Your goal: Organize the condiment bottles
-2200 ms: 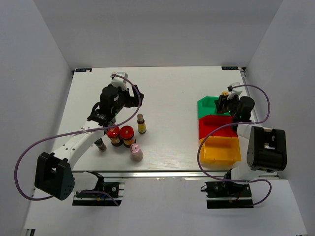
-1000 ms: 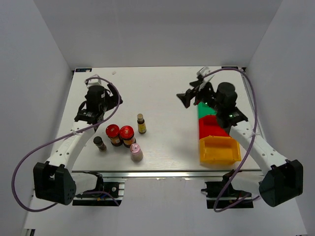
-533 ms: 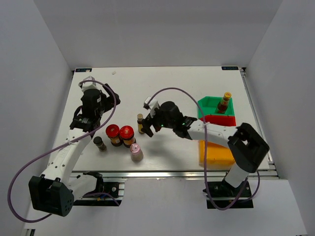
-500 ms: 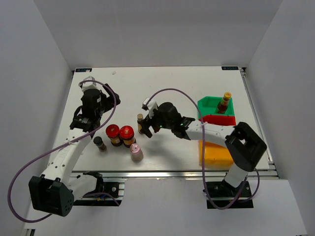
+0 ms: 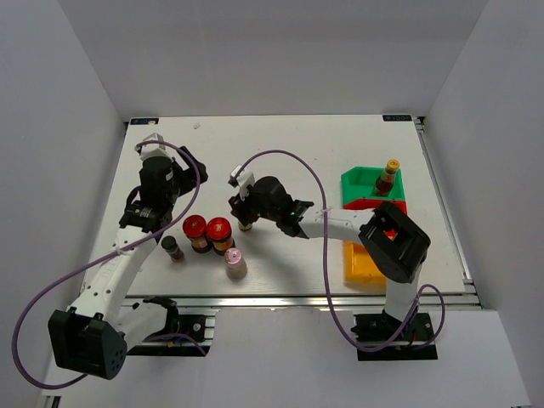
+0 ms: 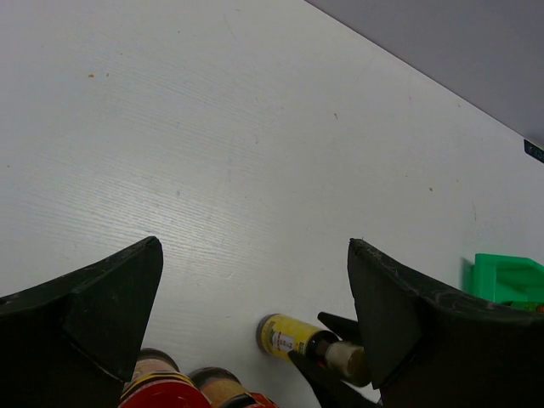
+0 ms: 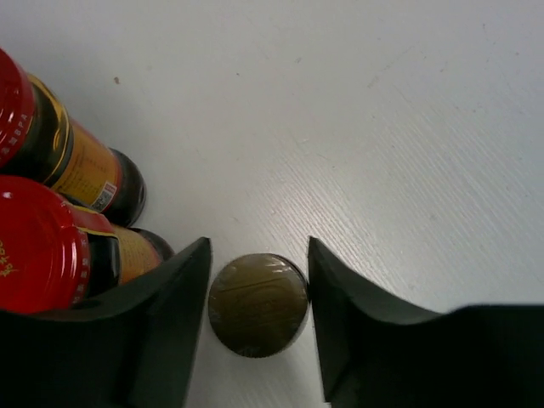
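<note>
Where the right gripper (image 7: 258, 250) has come down, the yellow-labelled brown bottle (image 7: 257, 303) stands upright on the white table (image 5: 289, 153), left of centre. From the right wrist only its cap shows: round, dull olive-brown, faintly ridged. One matte black finger (image 7: 161, 340) curves close on each side. The gaps at the cap are hairline, so I cannot tell whether the fingers press the bottle or merely bracket it.

Just beside it on the left sit a red-lidded jar (image 5: 219, 228) and a second red-lidded jar (image 5: 195, 228). Both are squat dark glass with glossy red screw lids and orange-yellow labels. A pink-capped pale bottle (image 5: 235, 264) stands nearer the arm bases, and a thin dark bottle (image 5: 172, 247) stands left of the jars. The table surface has a fine, streaked grain.

Well apart on the right, the yellow-capped dark sauce bottle (image 5: 390, 176) stands upright in the green bin (image 5: 357, 180). This bin is the far one in a row with the red bin (image 5: 387, 206) and the yellow bin (image 5: 353, 265), all moulded plastic.

The left gripper (image 6: 253, 246) has broad black wedge fingers spread wide, holding nothing, and sits left of the jars.

Changes:
- Half a second ago the right gripper sat just right of the brown bottle; it now straddles it.
- About two seconds ago the right gripper was at the green bin.
- At that time the left gripper hung by the jars; it has since backed off leftward.
</note>
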`<state>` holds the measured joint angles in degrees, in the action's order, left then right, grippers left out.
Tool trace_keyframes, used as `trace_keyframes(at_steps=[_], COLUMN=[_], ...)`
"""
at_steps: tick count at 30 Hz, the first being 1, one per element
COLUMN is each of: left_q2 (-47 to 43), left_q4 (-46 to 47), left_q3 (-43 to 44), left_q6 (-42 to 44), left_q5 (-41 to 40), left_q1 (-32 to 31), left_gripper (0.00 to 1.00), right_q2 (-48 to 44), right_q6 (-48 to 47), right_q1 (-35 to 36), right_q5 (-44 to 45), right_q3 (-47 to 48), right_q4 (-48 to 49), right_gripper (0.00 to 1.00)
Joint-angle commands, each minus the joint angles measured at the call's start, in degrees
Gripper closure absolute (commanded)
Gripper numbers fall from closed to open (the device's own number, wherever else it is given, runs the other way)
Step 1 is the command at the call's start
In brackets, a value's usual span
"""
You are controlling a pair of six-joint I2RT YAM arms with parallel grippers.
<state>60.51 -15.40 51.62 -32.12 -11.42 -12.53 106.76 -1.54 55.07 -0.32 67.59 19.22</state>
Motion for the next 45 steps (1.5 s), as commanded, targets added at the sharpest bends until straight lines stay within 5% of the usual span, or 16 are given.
trace_keyframes(at_steps=[1,4,11,18,29,38,45], left_q2=[-1.45,-1.36,-1.19,-2.06,-1.28,0.13,0.22], left_q4=[0.63,0.55,1.16,2.29,3.62,4.5,4.41], left_q3=[-0.64,-0.73,-1.08,-2.04,-2.92,-3.01,-3.01], left_q6=[0.57,0.74,0.74,1.27,1.62,1.36,1.44], left_q5=[-1.06,-1.32,-1.32,-1.32,-2.38,-2.91,-3.35], left_q1=[0.14,0.14,0.14,0.14,0.14,0.14,0.14], left_gripper=[0.02,0.02,0.02,0.02,0.02,0.02,0.02], right_q2=[-0.58,-2.08,-6.99,-17.61,-32.13,-28.46,-23.53], right_q6=[0.4,1.1,1.1,-3.82,-1.09,-2.07,-0.14], right_q1=[1.0,1.09,1.09,-1.0,-22.53,-38.44,-40.74], right_q5=[2.95,4.09,8.39,24.03,20.8,16.67,15.61], right_q3=[1.14,-1.05,-1.5,-4.66,-10.9,-13.89,-14.94], right_q4=[3.88,6.26,3.81,-0.93,-7.97,-3.75,-2.7], right_gripper=[0.5,0.69,0.82,0.87,0.88,0.89,0.89])
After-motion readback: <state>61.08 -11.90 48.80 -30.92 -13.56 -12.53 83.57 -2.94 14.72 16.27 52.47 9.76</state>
